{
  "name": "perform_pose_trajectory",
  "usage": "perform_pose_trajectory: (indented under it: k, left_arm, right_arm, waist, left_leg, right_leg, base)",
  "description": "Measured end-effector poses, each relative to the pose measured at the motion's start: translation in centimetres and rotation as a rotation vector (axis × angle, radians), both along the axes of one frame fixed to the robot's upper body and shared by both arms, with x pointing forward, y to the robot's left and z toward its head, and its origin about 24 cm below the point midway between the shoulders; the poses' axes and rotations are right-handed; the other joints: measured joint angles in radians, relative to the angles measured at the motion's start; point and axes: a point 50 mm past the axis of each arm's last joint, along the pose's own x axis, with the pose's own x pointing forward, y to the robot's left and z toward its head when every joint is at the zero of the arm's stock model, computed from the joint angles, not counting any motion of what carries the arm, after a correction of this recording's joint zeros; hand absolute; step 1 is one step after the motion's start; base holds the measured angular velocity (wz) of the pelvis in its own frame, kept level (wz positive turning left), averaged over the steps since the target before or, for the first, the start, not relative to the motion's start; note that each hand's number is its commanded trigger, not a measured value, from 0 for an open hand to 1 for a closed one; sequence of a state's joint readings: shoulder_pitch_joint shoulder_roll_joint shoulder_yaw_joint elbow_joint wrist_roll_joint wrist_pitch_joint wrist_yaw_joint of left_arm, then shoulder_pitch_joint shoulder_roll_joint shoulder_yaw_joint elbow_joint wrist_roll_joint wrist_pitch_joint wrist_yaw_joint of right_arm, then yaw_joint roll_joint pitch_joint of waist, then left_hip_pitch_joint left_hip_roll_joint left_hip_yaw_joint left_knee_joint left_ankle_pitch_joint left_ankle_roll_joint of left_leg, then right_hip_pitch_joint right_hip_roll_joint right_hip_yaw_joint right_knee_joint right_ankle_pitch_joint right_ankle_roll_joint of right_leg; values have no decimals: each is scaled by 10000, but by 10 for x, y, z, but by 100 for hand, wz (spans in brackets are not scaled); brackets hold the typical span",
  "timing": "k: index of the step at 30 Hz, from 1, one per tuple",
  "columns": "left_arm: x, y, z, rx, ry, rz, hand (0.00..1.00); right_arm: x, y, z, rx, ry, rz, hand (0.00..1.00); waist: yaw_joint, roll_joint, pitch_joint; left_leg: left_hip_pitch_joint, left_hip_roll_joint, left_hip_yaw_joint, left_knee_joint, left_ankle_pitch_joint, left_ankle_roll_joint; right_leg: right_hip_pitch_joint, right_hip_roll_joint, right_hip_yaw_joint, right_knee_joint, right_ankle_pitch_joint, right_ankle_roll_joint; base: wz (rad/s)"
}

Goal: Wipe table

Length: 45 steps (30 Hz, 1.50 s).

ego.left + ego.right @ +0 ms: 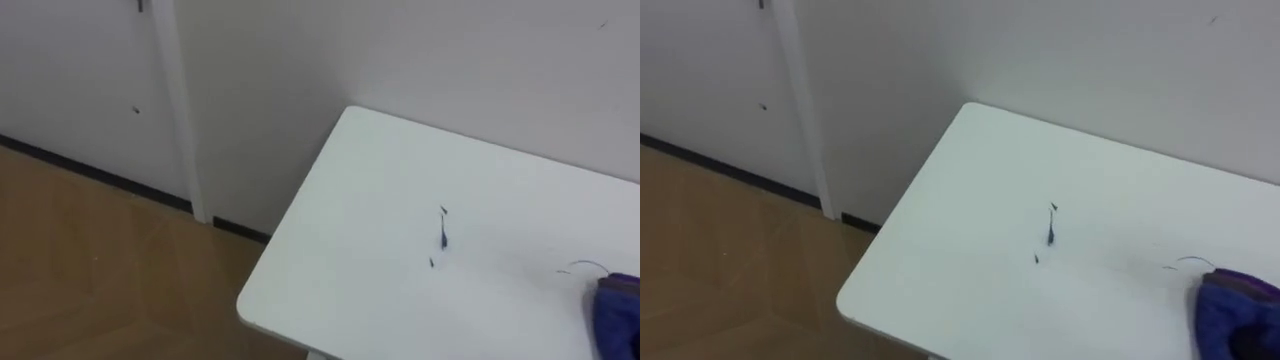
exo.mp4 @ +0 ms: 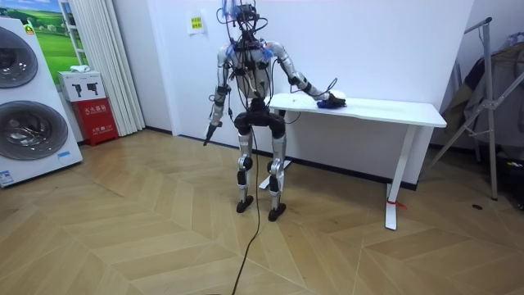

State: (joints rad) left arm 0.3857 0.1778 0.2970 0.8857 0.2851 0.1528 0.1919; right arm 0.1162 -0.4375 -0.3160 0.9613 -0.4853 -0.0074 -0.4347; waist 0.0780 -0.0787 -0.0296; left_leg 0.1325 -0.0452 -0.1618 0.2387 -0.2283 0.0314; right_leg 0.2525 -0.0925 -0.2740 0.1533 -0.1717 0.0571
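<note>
The white table (image 1: 380,200) stands against the wall, and its left end and near corner show in the eye views. Small dark marks (image 1: 441,236) lie near its middle, with a thin dark thread (image 1: 586,266) further right. A dark blue cloth (image 1: 618,312) sits on the tabletop at the right edge, also seen in the right eye view (image 1: 1236,310). In the room view I stand at the table's left end (image 2: 282,100). My right hand (image 2: 322,97) reaches out to the cloth (image 2: 333,102). My left hand (image 2: 211,131) hangs by my side with its fingers straight.
A white door (image 1: 80,90) and a dark baseboard are left of the table, above a wooden floor (image 1: 90,270). In the room view, washing machines (image 2: 29,98) and a red box (image 2: 97,119) stand at the left and a metal rack (image 2: 491,90) at the right.
</note>
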Motion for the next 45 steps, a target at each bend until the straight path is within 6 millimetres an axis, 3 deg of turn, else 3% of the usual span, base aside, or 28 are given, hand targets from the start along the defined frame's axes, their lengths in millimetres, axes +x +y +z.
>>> perform_pose_trajectory:
  k: [3, 5, 6, 8, 11, 13, 15, 18, 21, 23, 25, 26, 28, 32, 34, 36, 37, 38, 39, 40, 41, 42, 43, 44, 45]
  left_arm:
    - [6, -10, -5, -323, 79, -421, 0]
    - [12, -18, -10, -647, 182, -704, 0]
    - [14, -20, -11, -707, 191, -830, 0]
    - [16, -22, -11, -777, 207, -956, 0]
    - [21, -24, -12, -994, 197, -1199, 0]
    - [24, -25, -10, -1026, 66, -1319, 0]
    - [15, -25, -9, -1106, 235, -1300, 0]
    - [-3, -24, -8, -1100, 704, -1061, 0]
    - [-6, -23, -8, -1082, 724, -996, 0]
    - [-4, -22, -7, -1063, 542, -1011, 0]
    - [-1, -18, -6, -933, 316, -880, 0]
    - [0, -15, -5, -794, 250, -776, 0]
    - [-1, -10, -3, -579, 323, -796, 0]
    - [-2, -3, 0, -363, 284, -655, 0]
    - [3, -3, 0, -331, 119, -709, 0]
    - [10, -2, 0, -304, -118, -809, 0]
    - [18, -3, 0, -305, -330, -950, 0]
    - [23, -4, -1, -309, -492, -1048, 0]
    - [34, -5, -1, -289, -808, -1305, 0]
    - [49, -6, -2, -286, -1209, -1553, 0]
    - [61, -6, -2, -273, -1511, -1816, 0]
    - [69, -5, -1, -262, -1704, -1888, 0]
    - [79, 0, 0, -216, -1861, -1946, 0]
    - [90, 6, 2, -110, -1926, -2105, 0]
    - [98, 9, 4, -65, -2039, -2199, 0]
  right_arm:
    - [28, 9, 3, -189, 182, 546, 100]
    - [58, 23, 8, -532, 504, 1572, 100]
    - [67, 29, 10, -579, 582, 1986, 100]
    - [113, 72, 17, -579, 495, 4290, 100]
    - [158, 119, 33, -1081, 350, 6740, 100]
    - [173, 133, 40, -1192, 309, 7418, 100]
    - [177, 135, 42, -1179, 247, 7557, 100]
    - [167, 124, 37, -1082, 276, 7406, 100]
    - [145, 113, 24, -474, -227, 6873, 100]
    - [128, 98, 15, 50, -691, 5926, 100]
    - [114, 86, 10, 284, -985, 5099, 100]
    - [101, 78, 5, 478, -1075, 4437, 100]
    - [83, 64, 0, 698, -1157, 3433, 100]
    - [42, 38, -6, 669, -1008, 1698, 100]
    - [25, 32, -9, 769, -926, 1114, 100]
    - [21, 32, -11, 780, -814, 1026, 100]
    - [30, 35, -10, 800, -865, 1015, 100]
    - [35, 38, -10, 814, -859, 988, 100]
    - [44, 44, -11, 756, -740, 972, 100]
    - [56, 49, -11, 655, -510, 1084, 100]
    - [82, 62, -7, 650, -546, 1689, 100]
    - [99, 72, -3, 686, -686, 2165, 100]
    - [137, 98, 9, 635, -1069, 3460, 100]
    - [176, 126, 28, 420, -1544, 5003, 100]
    - [192, 138, 39, 369, -1847, 5644, 100]
  waist:
    - [228, 55, 57]
    - [497, 128, 180]
    - [623, 140, 186]
    - [1048, 153, 323]
    - [1319, 148, 458]
    - [1634, 132, 511]
    - [1773, 100, 489]
    - [1671, -15, 421]
    - [1193, 2, 402]
    - [973, 124, 273]
    - [897, 145, 243]
    - [751, 151, 147]
    - [521, 138, 70]
    - [75, 143, 49]
    - [17, 157, 43]
    - [109, 181, 31]
    - [330, 243, 25]
    - [436, 252, 34]
    - [670, 245, 41]
    - [1279, 245, 46]
    - [1855, 226, 63]
    - [2115, 191, 94]
    - [2602, 92, 255]
    - [2886, 5, 369]
    - [2919, -57, 413]
  left_leg:
    - [-18, 136, 371, -9, 12, -96]
    - [-91, 252, 503, -22, 9, -172]
    - [-130, 277, 499, -28, 10, -171]
    - [-227, 384, 466, -39, 93, -316]
    - [-526, 385, 243, -78, 254, -406]
    - [-580, 372, 147, -210, 352, -390]
    - [-652, 311, -58, -265, 392, -379]
    - [-659, 281, -82, -246, 394, -374]
    - [-502, 251, -61, -224, 390, -367]
    - [-483, 225, 107, -255, 377, -315]
    - [-342, 152, 247, -358, 388, -260]
    - [-310, 135, 348, -338, 362, -219]
    - [-212, 121, 482, -320, 329, -163]
    - [-158, 165, 970, 223, -90, -5]
    - [-168, 278, 1161, 583, -319, 97]
    - [-311, 439, 1488, 899, -483, 165]
    - [-514, 660, 1851, 1059, -541, 205]
    - [-599, 736, 1993, 1127, -546, 210]
    - [-764, 889, 2197, 1308, -547, 210]
    - [-886, 1123, 2632, 1378, -541, 143]
    - [-1256, 1428, 2917, 1620, -580, -14]
    - [-1509, 1597, 2995, 1809, -632, -104]
    - [-2011, 1865, 2874, 2146, -649, -296]
    - [-2606, 2160, 2499, 2485, -662, -561]
    - [-2908, 2292, 2241, 2633, -642, -712]
  right_leg:
    - [-173, 85, 261, 10, 11, -18]
    - [-400, 185, 359, 68, 103, -154]
    - [-520, 237, 484, 125, 115, -175]
    - [-799, 443, 760, 146, 171, -338]
    - [-1109, 486, 621, 130, 62, -406]
    - [-1175, 446, 483, 149, -7, -439]
    - [-1103, 442, 456, 25, -38, -454]
    - [-923, 406, 147, -38, -49, -435]
    - [-619, 371, -6, -37, -49, -433]
    - [-550, 293, -22, -18, -76, -388]
    - [-451, 193, -43, -30, -165, -242]
    - [-394, 154, -36, -16, -188, -204]
    - [-305, 98, -34, 1, -198, -188]
    - [-264, -35, -35, 457, -349, 11]
    - [-346, -133, -94, 844, -420, 34]
    - [-694, -238, -420, 1381, -414, 39]
    - [-1113, -307, -538, 1881, -394, 87]
    - [-1372, -442, -641, 2478, -431, 72]
    - [-1587, -904, -849, 3551, -556, 121]
    - [-1694, -1441, -813, 4264, -763, 176]
    - [-1780, -1928, -814, 4361, -779, 217]
    - [-1881, -2139, -783, 4313, -762, 253]
    - [-2052, -2475, -766, 3929, -714, 325]
    - [-2020, -2595, -869, 3078, -570, 463]
    - [-1983, -2569, -892, 2606, -457, 522]
  base:
    - [-41]
    - [-38]
    - [-44]
    - [-43]
    - [18]
    - [30]
    - [41]
    - [34]
    - [52]
    - [26]
    - [-8]
    - [0]
    - [-8]
    - [-25]
    - [-32]
    - [-61]
    - [-68]
    - [-71]
    - [-83]
    - [-122]
    - [-133]
    - [-146]
    - [-128]
    - [-110]
    - [-55]
